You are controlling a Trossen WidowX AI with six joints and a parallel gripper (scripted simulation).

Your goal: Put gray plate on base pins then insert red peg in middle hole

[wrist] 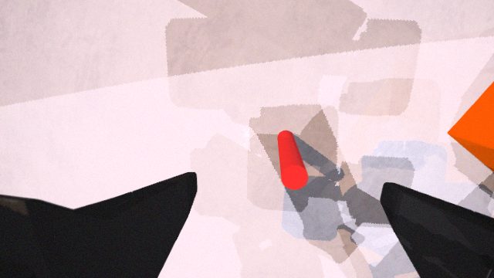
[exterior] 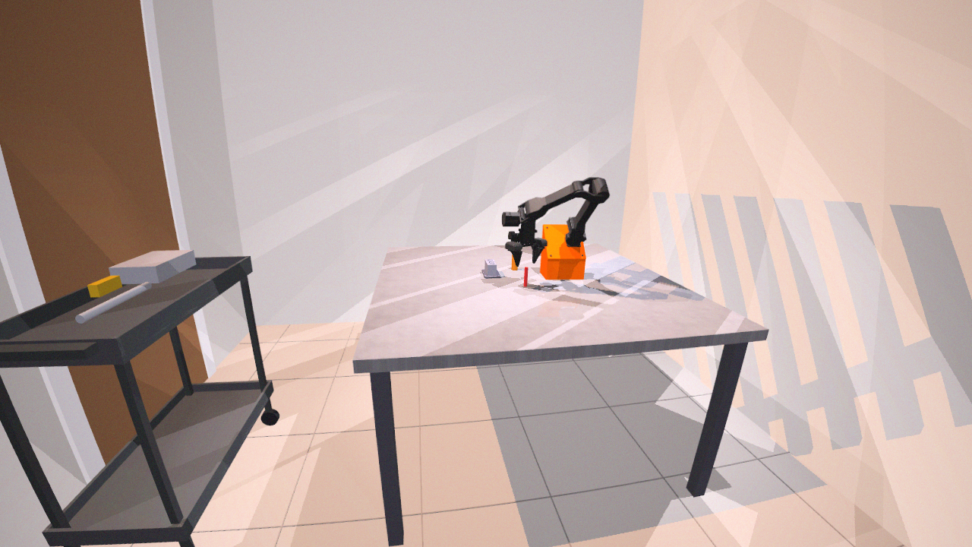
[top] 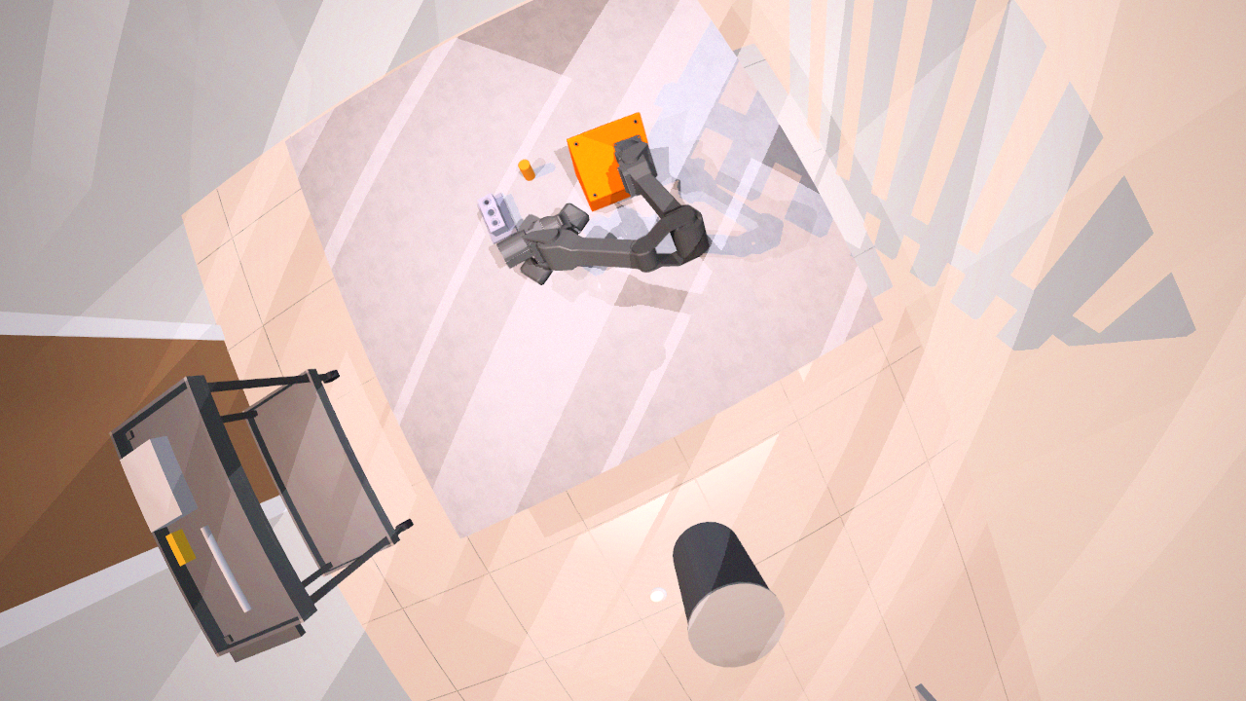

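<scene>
The red peg (wrist: 291,160) (exterior: 525,275) stands upright on the table, straight below my gripper; in the overhead view the arm hides it. My gripper (wrist: 287,186) (top: 520,263) (exterior: 525,260) is open and empty, fingers wide on either side of the peg and above its top. The gray plate (top: 494,211) (exterior: 490,267) lies on its base a short way to the left of the gripper, its holes facing up.
An orange cylinder (top: 526,168) stands behind the plate. The arm's orange mounting block (top: 597,166) (exterior: 563,261) (wrist: 476,129) is close on the right. A cart (top: 217,488) (exterior: 136,319) and a black bin (top: 722,575) stand off the table (top: 523,418) (exterior: 544,333).
</scene>
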